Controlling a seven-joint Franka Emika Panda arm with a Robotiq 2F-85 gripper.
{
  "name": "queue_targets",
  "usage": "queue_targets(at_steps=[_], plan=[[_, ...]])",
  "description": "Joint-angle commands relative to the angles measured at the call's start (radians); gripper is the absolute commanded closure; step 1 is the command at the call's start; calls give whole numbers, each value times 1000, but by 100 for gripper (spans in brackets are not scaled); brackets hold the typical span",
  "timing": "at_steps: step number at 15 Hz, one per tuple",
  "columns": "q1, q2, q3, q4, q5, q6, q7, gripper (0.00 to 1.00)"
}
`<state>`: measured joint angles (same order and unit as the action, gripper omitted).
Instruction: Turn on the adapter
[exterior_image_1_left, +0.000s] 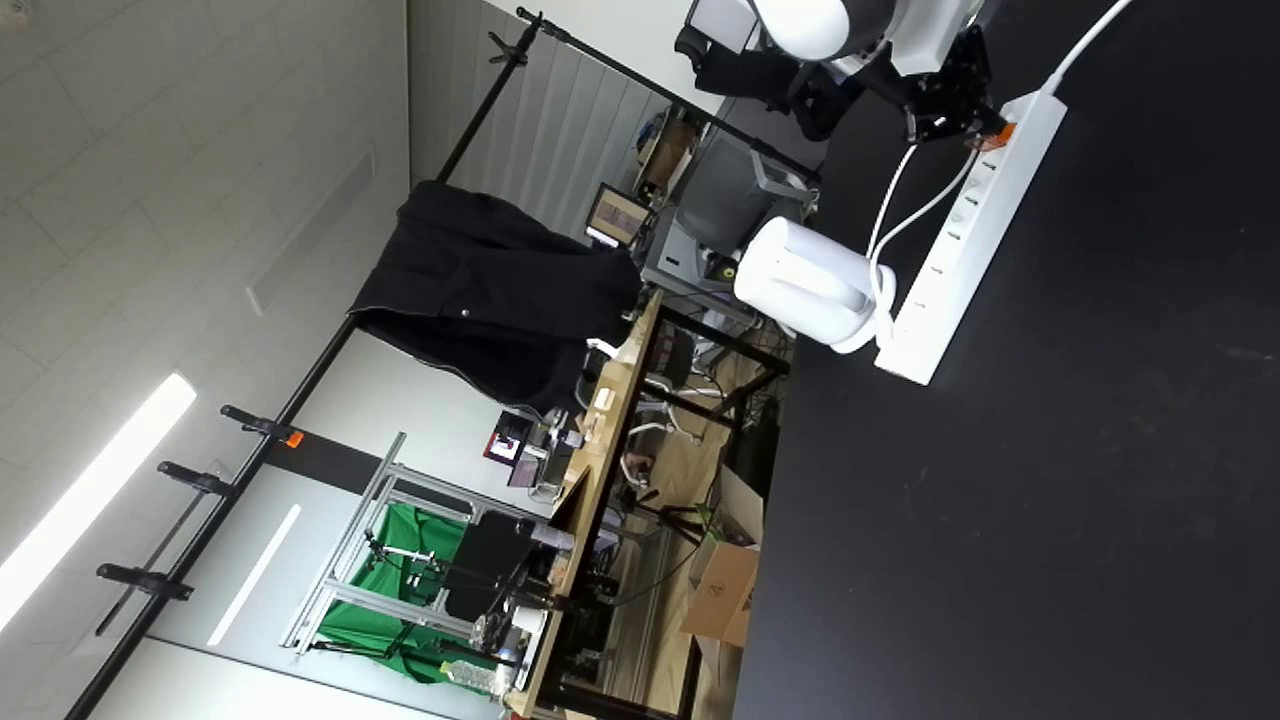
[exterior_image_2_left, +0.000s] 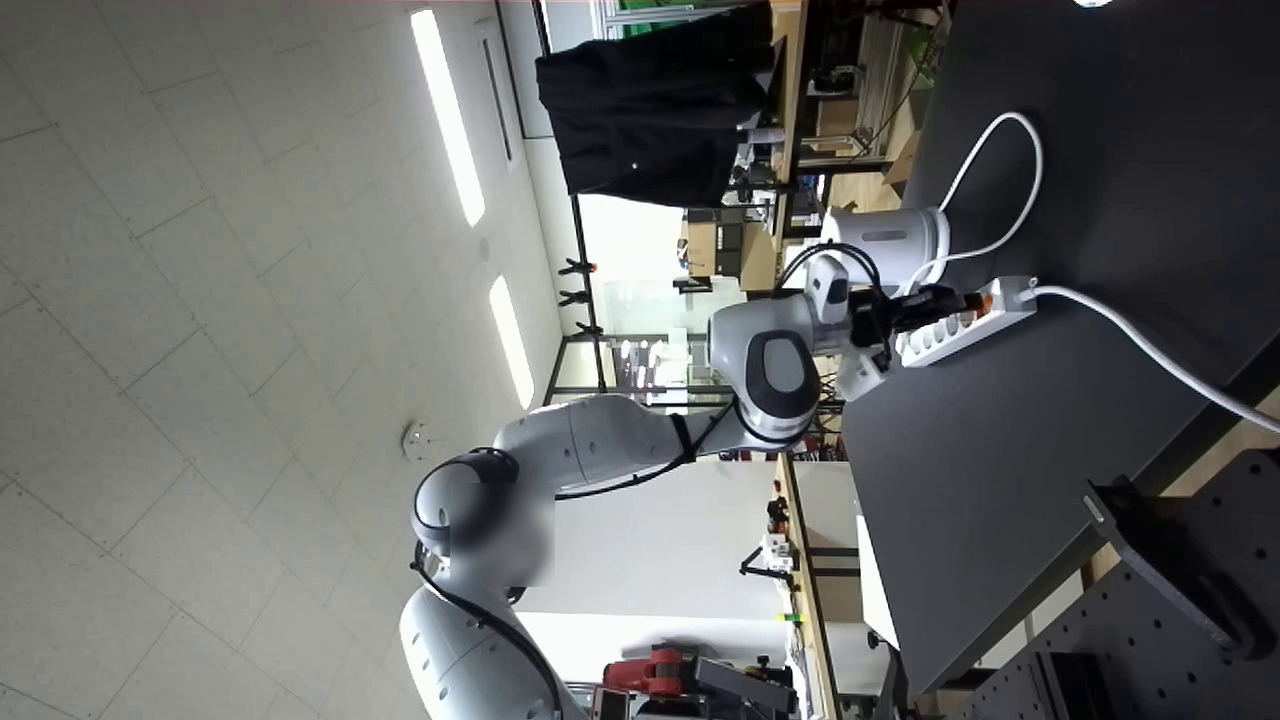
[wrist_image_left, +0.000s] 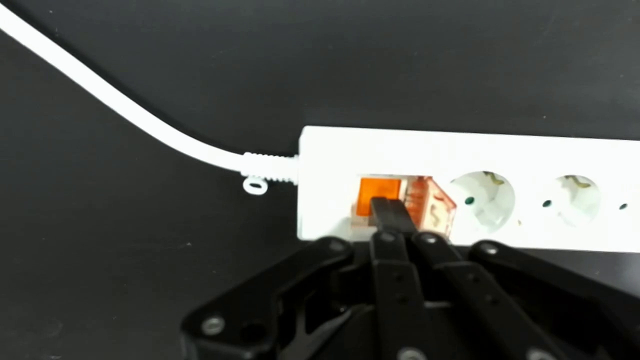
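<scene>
The adapter is a long white power strip lying on the dark table, seen in both exterior views (exterior_image_1_left: 978, 245) (exterior_image_2_left: 972, 336) and at the right of the wrist view (wrist_image_left: 380, 152). Its orange switch (wrist_image_left: 367, 194) is at the cord end, and a reddish see-through cover (wrist_image_left: 436, 211) stands open beside it. A white cord (wrist_image_left: 150, 127) leaves that end. My gripper (wrist_image_left: 386, 202) is shut with its fingertips together and nothing between them. The tips overlap the switch's lower right part; I cannot tell whether they touch it. The gripper also shows in both exterior views (exterior_image_1_left: 985, 128) (exterior_image_2_left: 968, 302).
A white kettle-like appliance (exterior_image_1_left: 795, 280) stands beside the strip's far end, and shows only in the two exterior views (exterior_image_2_left: 885, 240). Its thin white cord (exterior_image_2_left: 1035, 165) loops over the table. Table edges run near the kettle and along the strip cord's side.
</scene>
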<state>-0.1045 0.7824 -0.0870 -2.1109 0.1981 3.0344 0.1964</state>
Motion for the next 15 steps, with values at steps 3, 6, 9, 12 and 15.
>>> queue_targets(at_steps=[3,6,9,12,15], plan=[[-15,22,9,30,14,-5,9,100],[-11,30,5,34,14,-8,12,100],[-9,37,2,42,15,-13,15,100],[-15,44,0,52,17,-25,15,100],[-43,48,12,79,26,-77,5,100]])
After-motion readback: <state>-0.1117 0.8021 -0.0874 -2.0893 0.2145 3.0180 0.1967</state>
